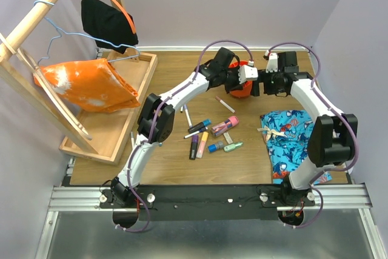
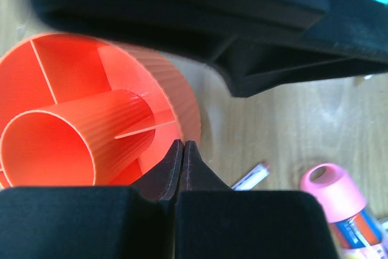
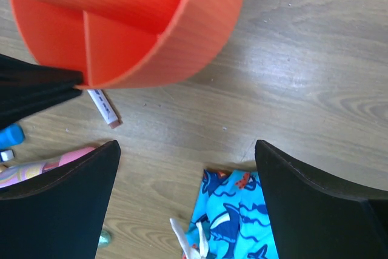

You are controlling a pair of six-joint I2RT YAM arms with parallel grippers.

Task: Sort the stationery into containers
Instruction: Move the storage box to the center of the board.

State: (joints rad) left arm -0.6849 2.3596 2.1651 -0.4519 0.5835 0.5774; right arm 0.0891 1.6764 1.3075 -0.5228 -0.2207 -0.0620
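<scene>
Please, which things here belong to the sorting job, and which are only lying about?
For the job: orange pot; pens and markers.
Lying about: blue patterned cloth; wooden tray; orange cloth; black cloth.

Robot lab booth: bare lilac walls (image 1: 242,4), aluminium mounting rail (image 1: 79,198).

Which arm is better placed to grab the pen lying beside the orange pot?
Right, likely: the right gripper is open and hovering close to that pen, while the left gripper is shut at the orange pot rim.
</scene>
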